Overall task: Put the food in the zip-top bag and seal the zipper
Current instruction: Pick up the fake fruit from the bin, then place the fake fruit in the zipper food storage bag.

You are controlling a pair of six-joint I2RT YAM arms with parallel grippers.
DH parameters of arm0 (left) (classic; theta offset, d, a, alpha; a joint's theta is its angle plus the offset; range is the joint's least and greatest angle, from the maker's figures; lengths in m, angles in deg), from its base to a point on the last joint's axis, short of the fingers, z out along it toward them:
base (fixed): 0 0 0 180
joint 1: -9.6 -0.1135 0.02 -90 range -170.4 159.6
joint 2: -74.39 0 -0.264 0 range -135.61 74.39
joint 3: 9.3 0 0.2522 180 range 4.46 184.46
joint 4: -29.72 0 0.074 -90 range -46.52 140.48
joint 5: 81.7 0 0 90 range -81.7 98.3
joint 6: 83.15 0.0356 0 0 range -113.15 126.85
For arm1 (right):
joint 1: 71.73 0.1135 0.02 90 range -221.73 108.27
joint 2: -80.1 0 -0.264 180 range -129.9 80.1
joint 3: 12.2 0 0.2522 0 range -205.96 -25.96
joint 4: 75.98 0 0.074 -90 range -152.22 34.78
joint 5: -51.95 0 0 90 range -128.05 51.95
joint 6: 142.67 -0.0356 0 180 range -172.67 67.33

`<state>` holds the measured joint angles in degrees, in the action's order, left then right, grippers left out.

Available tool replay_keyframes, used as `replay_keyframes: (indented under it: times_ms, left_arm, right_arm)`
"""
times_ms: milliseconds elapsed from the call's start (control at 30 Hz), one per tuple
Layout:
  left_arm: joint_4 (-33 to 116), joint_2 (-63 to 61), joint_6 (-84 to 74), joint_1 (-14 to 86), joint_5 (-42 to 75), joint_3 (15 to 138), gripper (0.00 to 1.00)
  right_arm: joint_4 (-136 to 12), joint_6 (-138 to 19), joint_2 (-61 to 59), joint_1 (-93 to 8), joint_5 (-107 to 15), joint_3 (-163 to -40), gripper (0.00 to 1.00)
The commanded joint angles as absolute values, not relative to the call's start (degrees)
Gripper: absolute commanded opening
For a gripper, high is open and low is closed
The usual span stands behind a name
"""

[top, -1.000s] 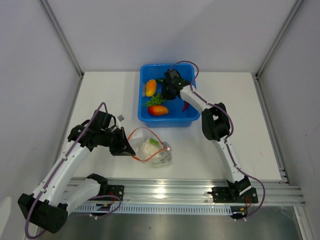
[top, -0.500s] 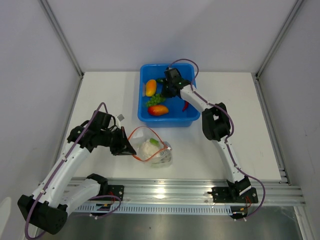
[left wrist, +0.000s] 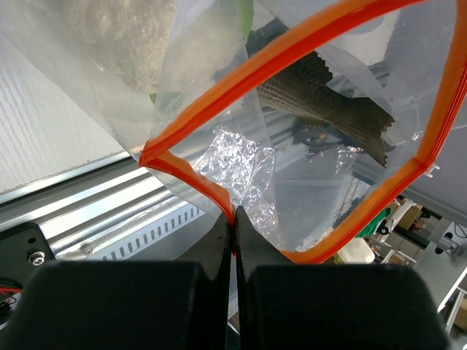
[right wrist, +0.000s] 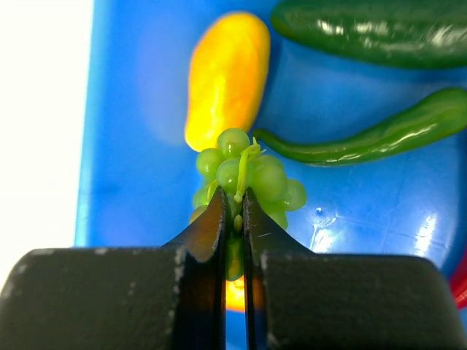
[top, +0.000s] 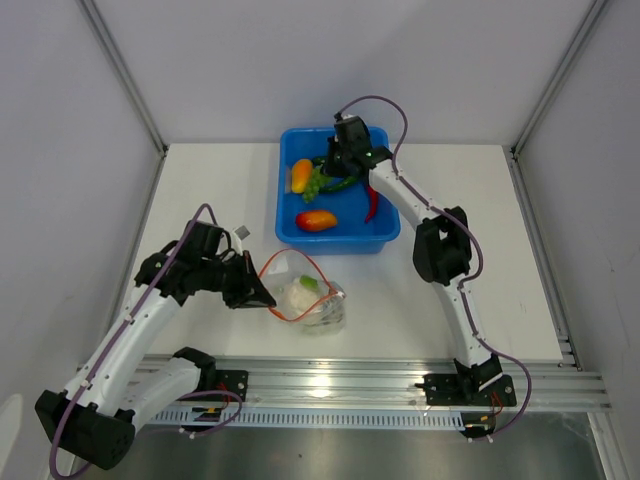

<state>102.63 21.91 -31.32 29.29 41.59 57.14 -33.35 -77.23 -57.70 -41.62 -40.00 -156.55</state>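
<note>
The clear zip-top bag (top: 318, 305) lies on the table in front of the blue tub, mouth held open. My left gripper (top: 262, 299) is shut on the zipper (left wrist: 292, 51) at the mouth's near edge, as the left wrist view (left wrist: 234, 219) shows. Inside the bag are a grey fish (left wrist: 328, 102) and a white cauliflower (top: 296, 297). My right gripper (right wrist: 234, 208) is shut on the stem of a bunch of green grapes (right wrist: 252, 171), held over the tub (top: 315, 183). An orange-yellow pepper (right wrist: 228, 76), a green cucumber, a green chili, a red-orange fruit (top: 316, 219) and a red chili (top: 371, 208) lie in the tub.
The blue tub (top: 335, 243) stands at the back middle of the white table. Grey walls close in the left, right and back. A metal rail with both arm bases runs along the near edge.
My right gripper has shut on the green grapes and drawn them up and toward the back of the tub. The left gripper still holds the bag's mouth in place.
</note>
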Motion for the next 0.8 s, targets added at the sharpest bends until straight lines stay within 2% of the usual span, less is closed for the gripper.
replay_keyframes:
  times_ms: [0, 200, 567, 767]
  left_arm:
    - [100.17, 22.01, -32.87, 28.76, 43.36, 56.05, 0.01]
    - [99.29, 21.31, -33.40, 28.68, 43.28, 56.84, 0.01]
    - [97.79, 18.06, -33.31, 28.41, 43.63, 59.04, 0.00]
    - [97.18, 16.83, -33.14, 28.41, 44.07, 59.48, 0.01]
  right_arm:
    - [-34.80, -76.40, -50.25, -41.94, -40.07, -159.64, 0.00]
    - [-33.22, -75.44, -44.72, -41.67, -40.07, -159.29, 0.00]
    - [-29.79, -70.69, -29.87, -38.51, -38.66, -151.03, 0.00]
    - [-26.44, -69.46, -19.76, -35.36, -41.91, -144.80, 0.00]
